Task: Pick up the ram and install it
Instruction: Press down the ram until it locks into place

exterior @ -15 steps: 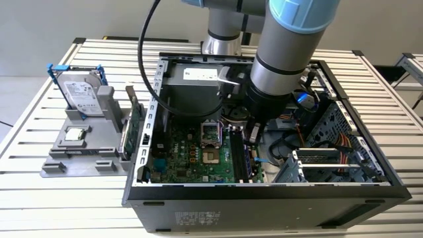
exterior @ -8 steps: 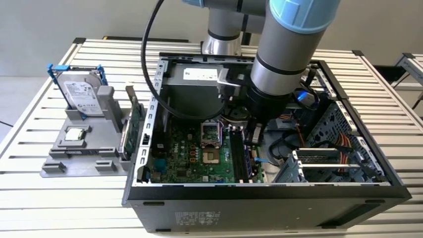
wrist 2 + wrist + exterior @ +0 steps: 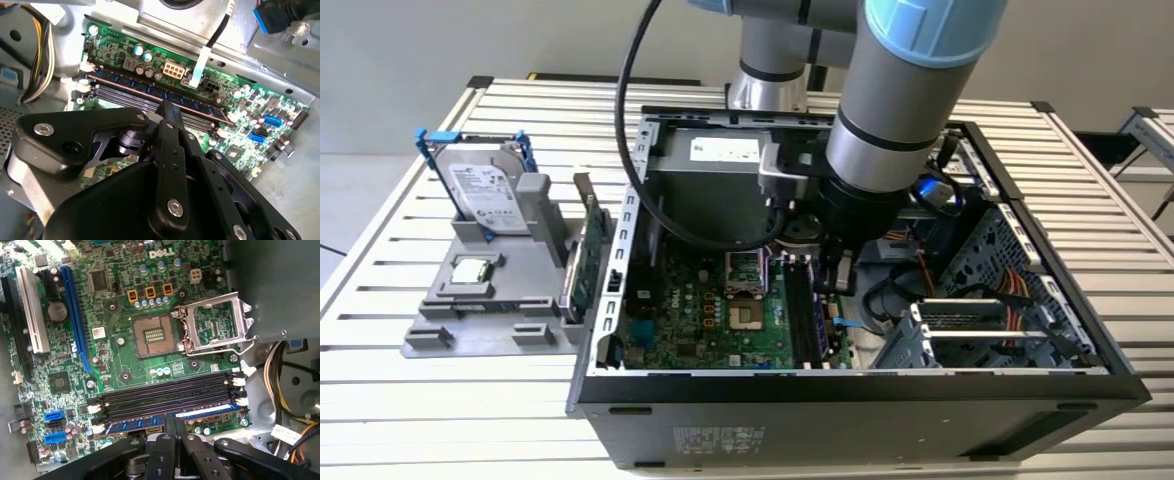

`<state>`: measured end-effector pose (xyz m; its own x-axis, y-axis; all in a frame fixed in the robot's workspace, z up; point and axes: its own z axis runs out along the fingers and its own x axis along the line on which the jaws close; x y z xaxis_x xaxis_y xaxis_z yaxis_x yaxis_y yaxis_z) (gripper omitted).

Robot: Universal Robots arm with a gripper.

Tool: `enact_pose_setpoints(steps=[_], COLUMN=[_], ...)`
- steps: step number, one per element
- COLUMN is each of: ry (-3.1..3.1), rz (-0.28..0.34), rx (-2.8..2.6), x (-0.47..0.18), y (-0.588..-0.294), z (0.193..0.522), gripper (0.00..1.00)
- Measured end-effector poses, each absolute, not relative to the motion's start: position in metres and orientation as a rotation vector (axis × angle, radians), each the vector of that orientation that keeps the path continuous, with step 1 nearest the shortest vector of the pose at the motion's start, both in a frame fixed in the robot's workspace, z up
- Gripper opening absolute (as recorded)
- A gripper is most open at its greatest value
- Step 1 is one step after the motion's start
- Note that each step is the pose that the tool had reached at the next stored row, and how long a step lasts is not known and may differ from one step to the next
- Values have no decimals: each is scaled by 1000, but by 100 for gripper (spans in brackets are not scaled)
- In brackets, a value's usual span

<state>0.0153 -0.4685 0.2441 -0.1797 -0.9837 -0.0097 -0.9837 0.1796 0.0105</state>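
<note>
The ram (image 3: pixel 135 424) is a long dark stick with blue labels. It stands in the outermost memory slot of the motherboard (image 3: pixel 115 365), next to the board's edge, and also appears in the second wrist view (image 3: pixel 130 84). My gripper (image 3: pixel 174 422) is inside the open computer case (image 3: pixel 854 400), its black fingers shut together with nothing between them. The joined tips (image 3: pixel 165 106) sit at the ram's upper edge near its middle. I cannot tell whether they press on it. In the exterior view the gripper (image 3: pixel 831 280) hangs over the slot row.
Empty black memory slots (image 3: pixel 165 397) lie beside the ram, with the open CPU socket (image 3: pixel 152 335) beyond them. Cable bundles (image 3: pixel 280 370) crowd the case wall. Outside the case, a grey fixture (image 3: pixel 480 300) holds a hard drive (image 3: pixel 487 195) and an upright green card (image 3: pixel 587 255).
</note>
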Motion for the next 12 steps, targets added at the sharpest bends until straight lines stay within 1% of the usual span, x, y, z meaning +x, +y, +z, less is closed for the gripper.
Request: enact_pose_setpoints(steps=[12], ry=[2252], rz=[24], rx=[-2189], x=[16], y=[-468], z=[244], gripper=[0])
